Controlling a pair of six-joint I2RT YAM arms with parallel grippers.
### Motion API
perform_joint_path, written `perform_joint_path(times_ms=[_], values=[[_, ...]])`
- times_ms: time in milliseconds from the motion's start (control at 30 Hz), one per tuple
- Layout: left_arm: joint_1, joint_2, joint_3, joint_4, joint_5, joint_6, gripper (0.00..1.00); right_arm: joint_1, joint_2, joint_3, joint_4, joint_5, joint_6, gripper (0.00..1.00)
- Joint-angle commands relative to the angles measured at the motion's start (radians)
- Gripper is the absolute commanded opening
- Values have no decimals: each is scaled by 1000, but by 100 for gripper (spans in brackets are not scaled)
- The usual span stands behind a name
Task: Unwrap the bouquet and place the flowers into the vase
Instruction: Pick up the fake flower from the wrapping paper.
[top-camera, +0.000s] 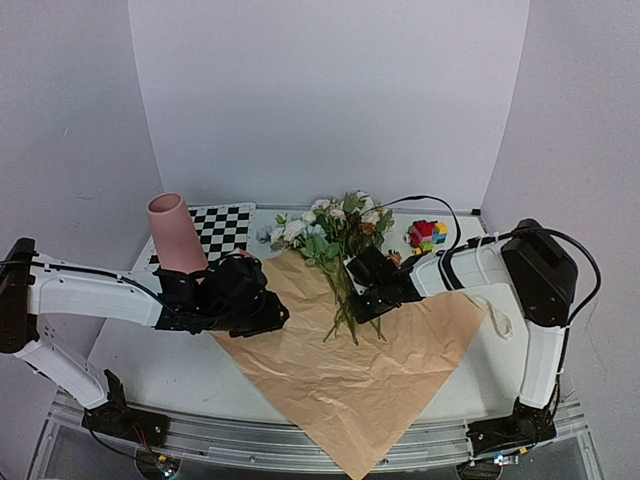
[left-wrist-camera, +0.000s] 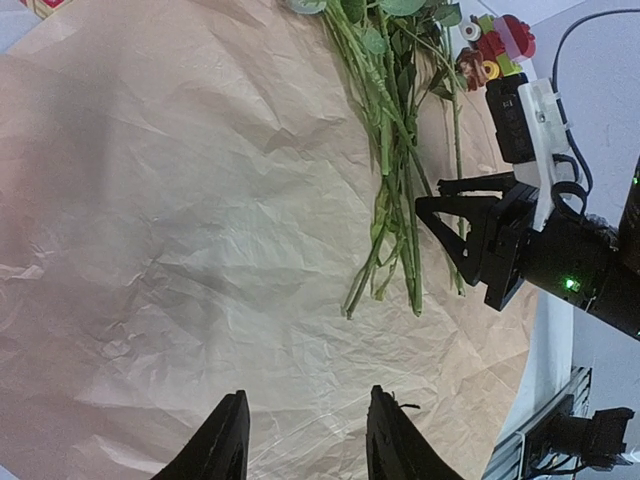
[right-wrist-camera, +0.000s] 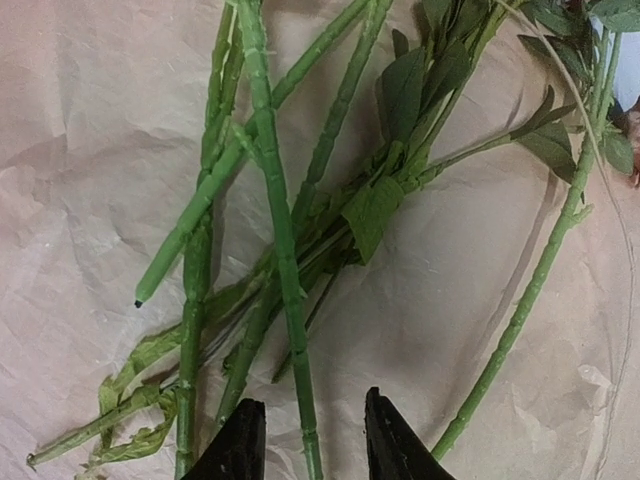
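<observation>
**Wrapping Lay Flat, Flowers Rested on It, Vase Stood Apart**

The kraft paper (top-camera: 370, 380) lay spread over the middle of the counter (top-camera: 160, 365), one corner hanging past the near edge. The flowers (top-camera: 335, 225) lay on the paper, their blooms toward the far edge and their green stems pointing toward the near edge.

The pink vase (top-camera: 176, 235) stood near the far left corner, just beside a checkerboard (top-camera: 225, 228) and well apart from the flowers. A small toy-brick block (top-camera: 427, 235) sat toward the far right.

The left claw (left-wrist-camera: 308, 400) hung over bare paper left of the stems, its jaws spread with nothing between them. The right claw (right-wrist-camera: 312, 400) was low over the stem ends, its jaws apart on either side of one stem (right-wrist-camera: 275, 200), with a gap visible on both sides.
</observation>
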Motion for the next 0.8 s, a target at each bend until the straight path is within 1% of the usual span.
perform_joint_path(times_ms=[0, 67, 133, 267, 600, 733, 767], values=[[-3, -31, -8, 25, -29, -6, 42, 1, 34, 39, -22, 27, -3, 29], [-3, -29, -6, 25, -28, -5, 42, 1, 33, 42, -22, 12, 1, 23], [-3, -26, -3, 25, -27, -3, 42, 0, 25, 45, -22, -5, 5, 20], [-3, -24, 4, 24, -22, -2, 42, 1, -26, 44, -22, -47, 18, 1], [-13, -30, 2, 25, -17, -19, 42, 1, -283, -15, -3, -162, 56, 0], [-35, -46, 15, 25, -42, -28, 42, 0, -391, -64, 23, -205, 89, 0], [-49, -54, 23, 25, -59, -27, 44, 1, -419, -81, 41, -218, 98, 0]])
